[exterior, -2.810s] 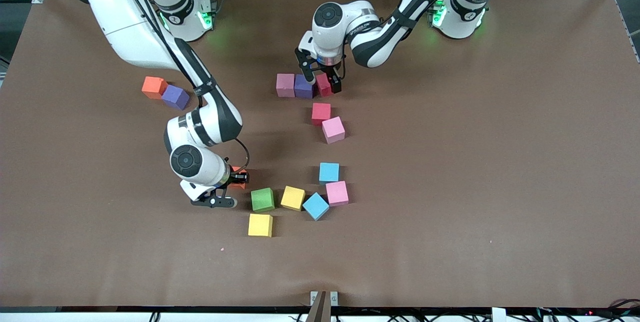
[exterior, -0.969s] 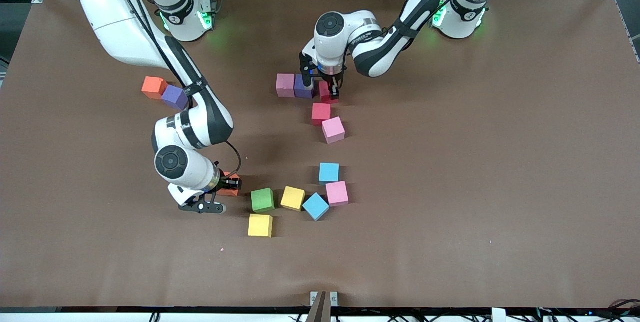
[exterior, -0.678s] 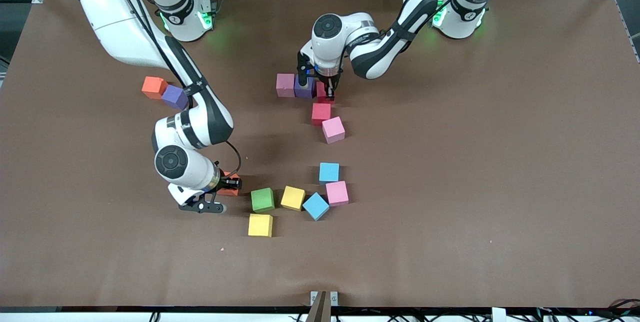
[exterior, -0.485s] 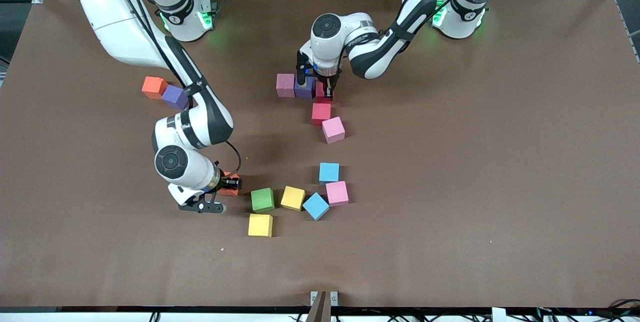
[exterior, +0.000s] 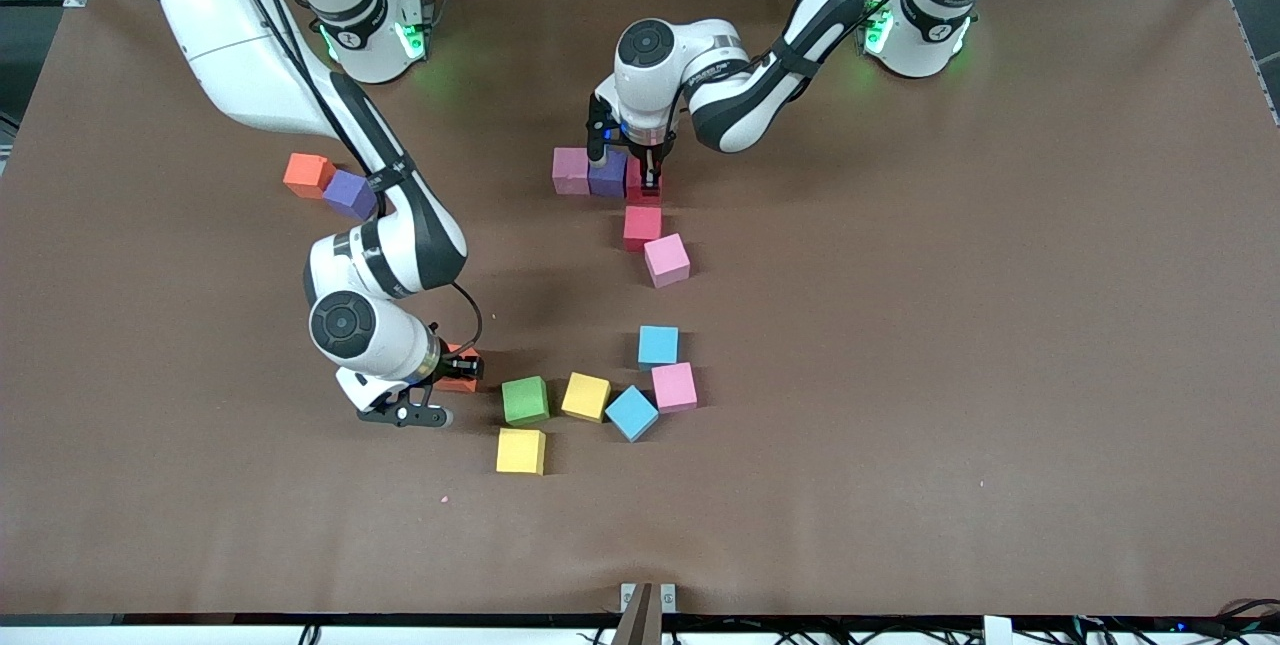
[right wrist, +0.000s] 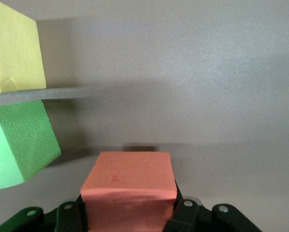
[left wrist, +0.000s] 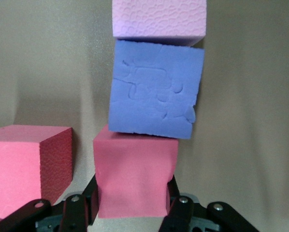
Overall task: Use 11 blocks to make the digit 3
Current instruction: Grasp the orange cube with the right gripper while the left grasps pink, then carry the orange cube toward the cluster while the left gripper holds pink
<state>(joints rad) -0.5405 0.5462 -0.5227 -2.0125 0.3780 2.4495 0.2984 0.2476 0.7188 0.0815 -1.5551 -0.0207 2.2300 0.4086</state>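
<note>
My left gripper [exterior: 646, 171] is shut on a pinkish-red block [exterior: 648, 189], which sits against a purple block [exterior: 607, 174] in a row with a mauve-pink block [exterior: 571, 170]. In the left wrist view the held block [left wrist: 135, 176] touches the purple block [left wrist: 156, 89], slightly askew. A red block [exterior: 642, 227] and a pink block [exterior: 667, 260] lie nearer the front camera. My right gripper [exterior: 457, 368] is shut on an orange block [right wrist: 130, 186] low over the table, beside the green block [exterior: 525, 400].
Near the green block lie yellow blocks [exterior: 586, 396] [exterior: 521, 451], sky-blue blocks [exterior: 658, 346] [exterior: 632, 413] and a pink block [exterior: 675, 387]. An orange block [exterior: 308, 175] and a purple block [exterior: 351, 194] sit toward the right arm's end, beside that arm's forearm.
My left gripper has slid its pinkish-red block closer against the purple block. The right gripper shifted slightly toward its end of the table earlier and has held still for the last second.
</note>
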